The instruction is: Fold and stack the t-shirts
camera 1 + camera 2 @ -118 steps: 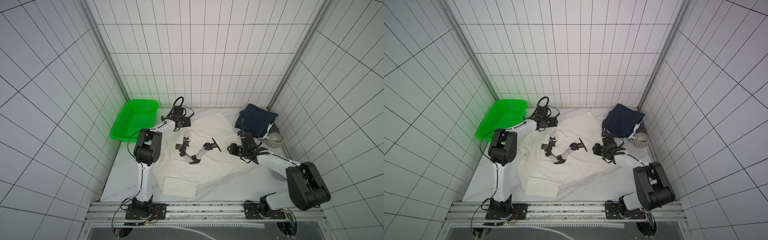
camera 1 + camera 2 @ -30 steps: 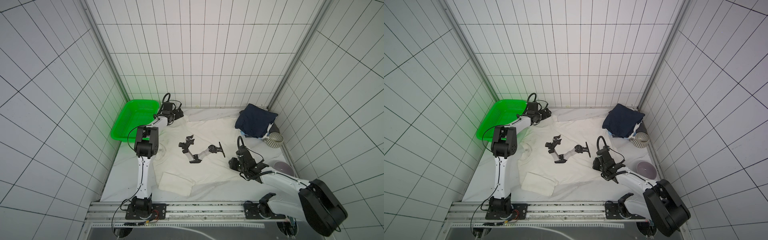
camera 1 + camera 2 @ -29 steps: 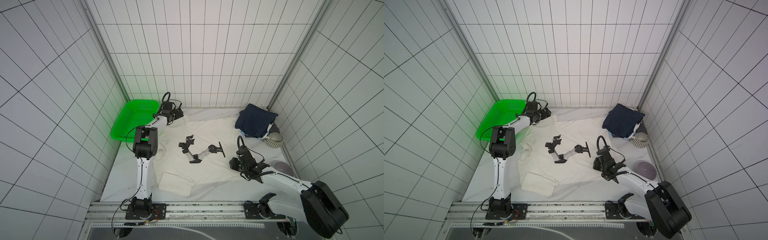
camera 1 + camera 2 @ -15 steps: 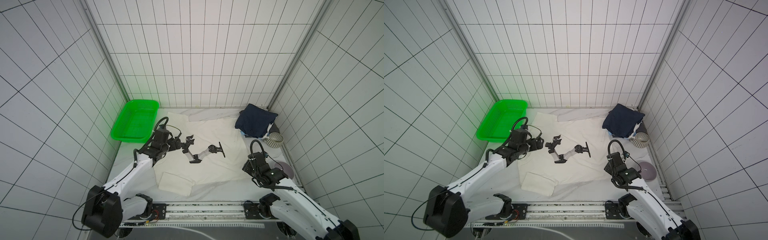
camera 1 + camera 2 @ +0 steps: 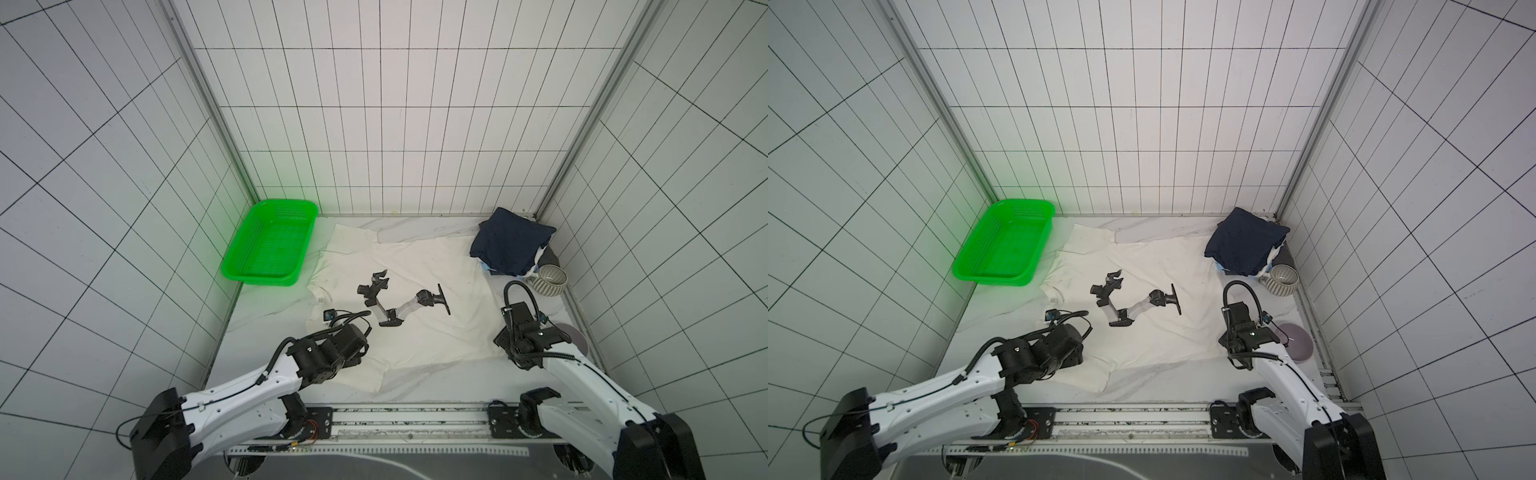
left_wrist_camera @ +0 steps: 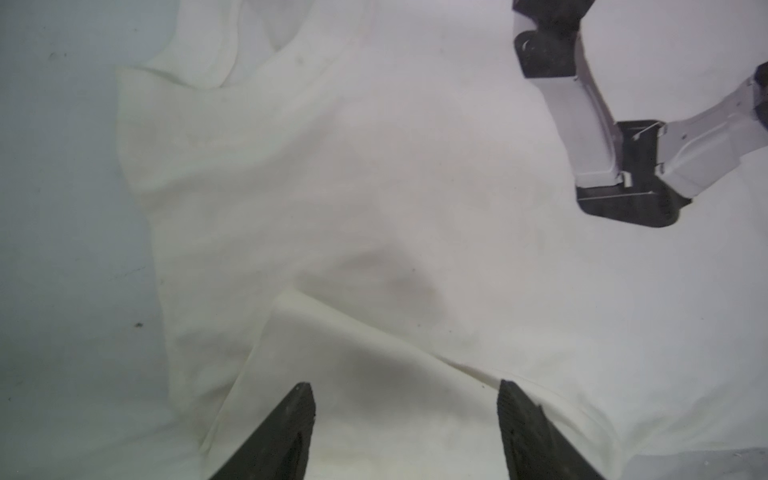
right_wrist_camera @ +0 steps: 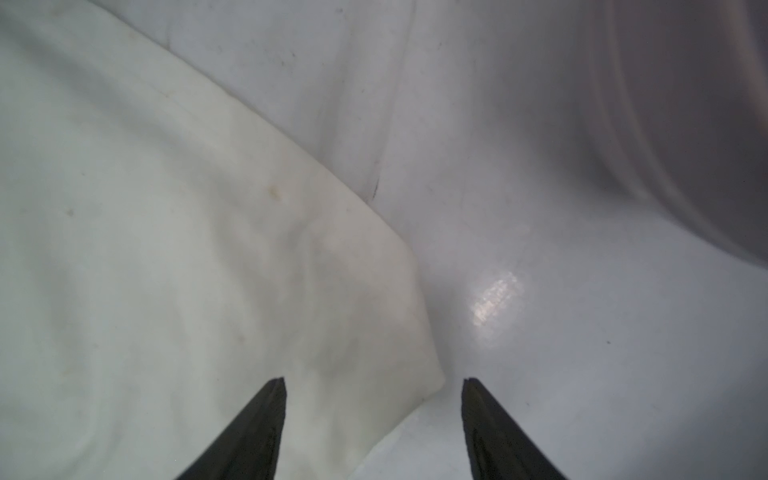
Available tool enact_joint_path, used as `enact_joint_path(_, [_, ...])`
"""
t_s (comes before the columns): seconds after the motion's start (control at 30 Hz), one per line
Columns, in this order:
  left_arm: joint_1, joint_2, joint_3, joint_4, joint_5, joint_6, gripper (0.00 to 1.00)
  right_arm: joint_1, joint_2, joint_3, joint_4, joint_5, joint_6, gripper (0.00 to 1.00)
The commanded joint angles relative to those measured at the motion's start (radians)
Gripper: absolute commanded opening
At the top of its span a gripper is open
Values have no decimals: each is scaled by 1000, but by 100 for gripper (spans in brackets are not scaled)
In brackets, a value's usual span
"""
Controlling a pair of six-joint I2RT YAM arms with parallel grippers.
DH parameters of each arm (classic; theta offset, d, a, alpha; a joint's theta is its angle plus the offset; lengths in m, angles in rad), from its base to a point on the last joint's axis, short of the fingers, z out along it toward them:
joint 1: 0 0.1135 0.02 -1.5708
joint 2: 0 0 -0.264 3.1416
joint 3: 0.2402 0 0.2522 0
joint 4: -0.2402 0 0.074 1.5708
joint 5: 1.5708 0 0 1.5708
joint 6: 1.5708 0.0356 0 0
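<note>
A cream-white t-shirt (image 5: pixel 436 291) lies spread over the middle of the white table (image 5: pixel 266 316), its far edge reaching toward the back wall and a doubled-over flap (image 5: pixel 370 374) at its near-left end. A black and grey jointed bracket (image 5: pixel 399 307) rests on top of it, about the centre. The left gripper (image 6: pixel 403 384) hangs over that near-left flap with its jaws standing wide; cloth lies below the gap and nothing is pinched. The right gripper (image 7: pixel 372 380) is at the shirt's near-right corner, jaws likewise well apart, the corner of the hem lying between the fingers; whether they touch it I cannot tell. In the far-right corner sits a pile of folded shirts with a navy shirt (image 5: pixel 509 245) on top and light-blue and white edges showing beneath. A ribbed bowl (image 5: pixel 548 280) stands just beside the pile on its near side, and a lilac disc (image 5: pixel 575 334) lies near the right arm. A green basket (image 5: pixel 266 279) stands at the far left, just beside the shirt.
</note>
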Motion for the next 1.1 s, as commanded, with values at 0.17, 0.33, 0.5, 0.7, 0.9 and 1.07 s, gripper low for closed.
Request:
enact_joint_path(0.17, [-147, -13, -32, -211, -58, -354, 66, -12, 68, 30, 25, -67, -33, 70])
enact_joint_path(0.33, [-208, -25, -98, -190, -17, -434, 57, -18, 96, 31, 47, -70, -53, 70])
enact_joint_path(0.5, [-208, 24, -98, -124, -18, -392, 42, -26, 96, 28, 66, -83, -61, 70])
enact_joint_path(0.7, [-208, 99, -80, -80, -25, -347, 13, -27, 68, 22, 67, -75, -64, 66])
enact_joint_path(0.9, [-207, 60, -23, -130, -39, -294, 0, -27, 13, 39, 47, -74, -75, 60])
enact_joint_path(1.07, [-207, -43, 172, -352, -174, -255, 0, -27, -59, 68, 23, -72, -98, 43])
